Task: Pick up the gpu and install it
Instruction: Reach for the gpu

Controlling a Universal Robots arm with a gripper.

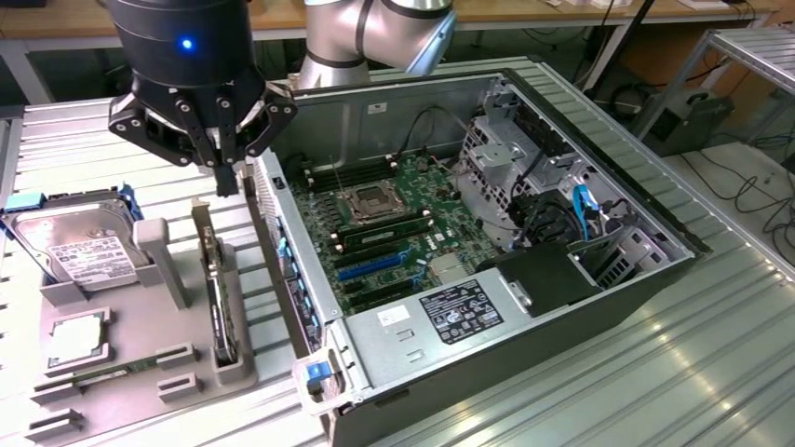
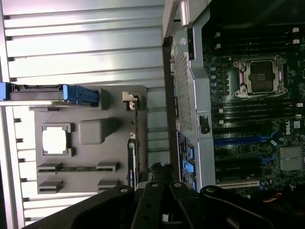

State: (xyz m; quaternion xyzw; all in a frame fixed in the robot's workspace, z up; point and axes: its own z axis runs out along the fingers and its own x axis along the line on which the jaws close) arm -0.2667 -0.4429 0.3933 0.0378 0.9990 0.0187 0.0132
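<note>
1. Hand (image 1: 225, 182) hangs above the surface (image 1: 708, 363), fingers pressed together and pinching nothing.
2. Gpu (image 1: 219, 298) stands on edge in a slot of the grey tray (image 1: 137, 326), just beside the open case (image 1: 522, 307). It is untouched and not yet lifted.
3. Long axis of the gpu runs along the tray, roughly parallel to the case's near wall. The silver bracket (image 1: 199, 223) marks the end farther from the exterior camera; the other end points toward that camera.
4. Key relation: the gpu lies below the hand. The fingertips are over the card's middle or toward its other end, not over the bracket end.
5. Sideways offset: in the wrist view the fingertips seem to sit over the gap between the gpu and the case wall, a little to the case side of the card's top edge. The angle is steep, so this is not certain.
6. Other items on the tray: drive (image 1: 74, 247) in its blue carrier, chip (image 2: 55, 140) and memory stick (image 2: 76, 168). All lie on the far side of the gpu from the case and well apart from the hand.
7. Board (image 1: 385, 233) lies flat inside the case, and its blue slot (image 1: 372, 265) holds no card. My judgement is that the pick has not started and the install is wholly undone.
</note>
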